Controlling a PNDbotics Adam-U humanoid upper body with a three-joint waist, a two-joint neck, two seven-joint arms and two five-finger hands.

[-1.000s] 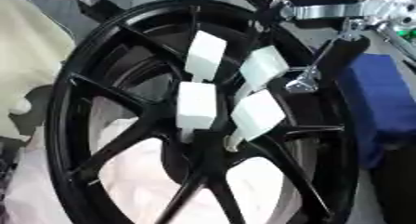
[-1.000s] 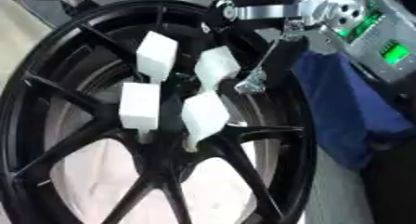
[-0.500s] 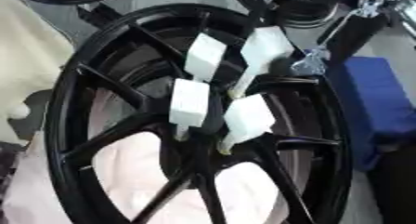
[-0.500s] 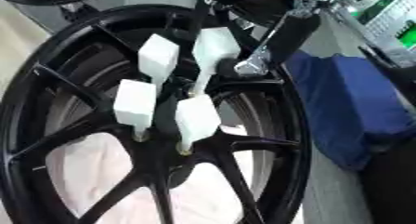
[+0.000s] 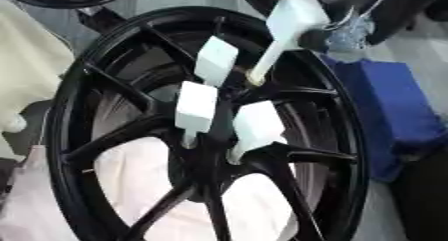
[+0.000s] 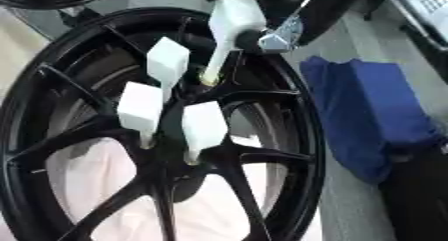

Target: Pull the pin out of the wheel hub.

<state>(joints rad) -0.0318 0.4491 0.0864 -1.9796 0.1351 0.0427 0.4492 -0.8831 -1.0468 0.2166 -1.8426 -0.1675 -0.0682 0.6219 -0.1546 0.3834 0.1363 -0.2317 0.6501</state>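
The right robot hand [image 6: 278, 32] is at the upper rim of the black wheel hub [image 5: 206, 135], fingers curled round one white pin [image 5: 289, 22]. That pin is tilted, its tip near the hub centre. Three more white pins [image 5: 197, 107] stand below-left of the hand, seated in the hub.

The right hand [image 6: 289, 20] is blurred and cut off at the top edge; the wheel hub's [image 5: 210, 150] rim runs past the bottom.

three pins [image 5: 196, 106] crowd hub, spokes [image 5: 297, 155] between
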